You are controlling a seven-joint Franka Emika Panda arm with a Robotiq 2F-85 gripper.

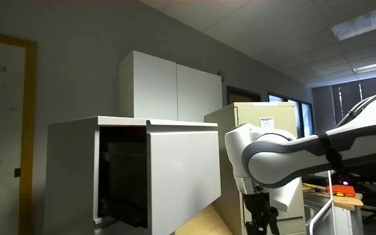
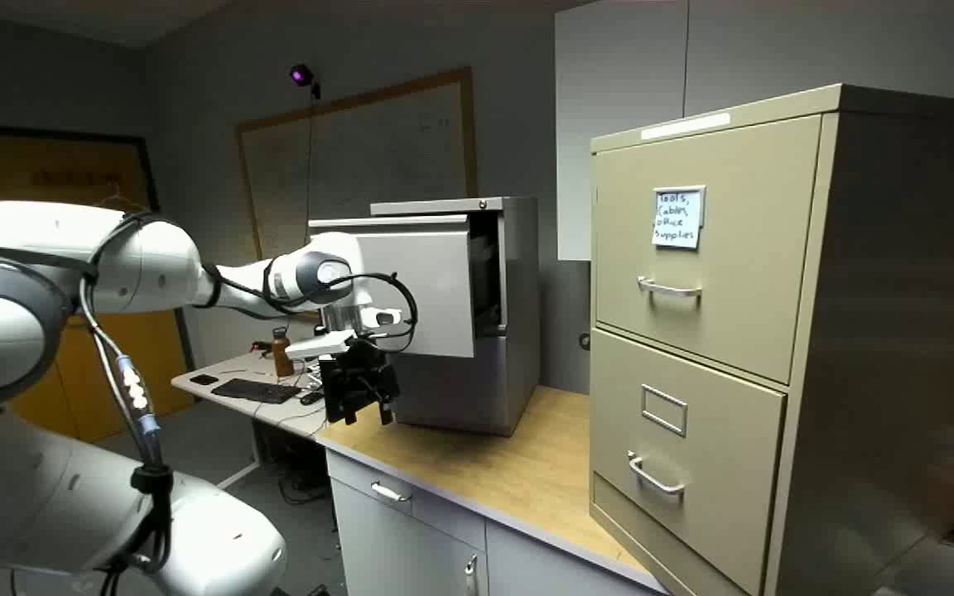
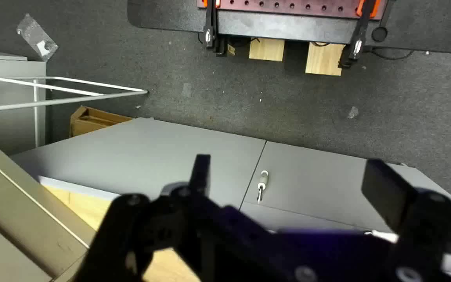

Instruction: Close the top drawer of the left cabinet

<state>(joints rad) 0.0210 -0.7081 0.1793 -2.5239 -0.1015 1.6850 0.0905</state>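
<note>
The top drawer (image 1: 184, 173) is a plain white flat panel, pulled well out of the left cabinet (image 1: 70, 163). Its dark interior shows behind the panel. The drawer (image 2: 436, 290) and the grey-white cabinet (image 2: 522, 331) also show in an exterior view, where my wrist overlaps the panel's left part. My gripper (image 1: 261, 226) points down, below the panel's left part in that view. The gripper (image 2: 368, 412) hangs lower than the panel's bottom edge. In the wrist view the gripper (image 3: 288, 168) has its fingers wide apart with nothing between them. The drawer is out of the wrist view.
A beige filing cabinet (image 2: 709, 273) stands beside the left cabinet on a wooden counter (image 2: 551, 463). A white two-door cupboard (image 1: 194, 89) hangs on the wall behind. Grey base cupboards (image 3: 307, 180) lie below the gripper. A desk (image 2: 228, 364) stands farther left.
</note>
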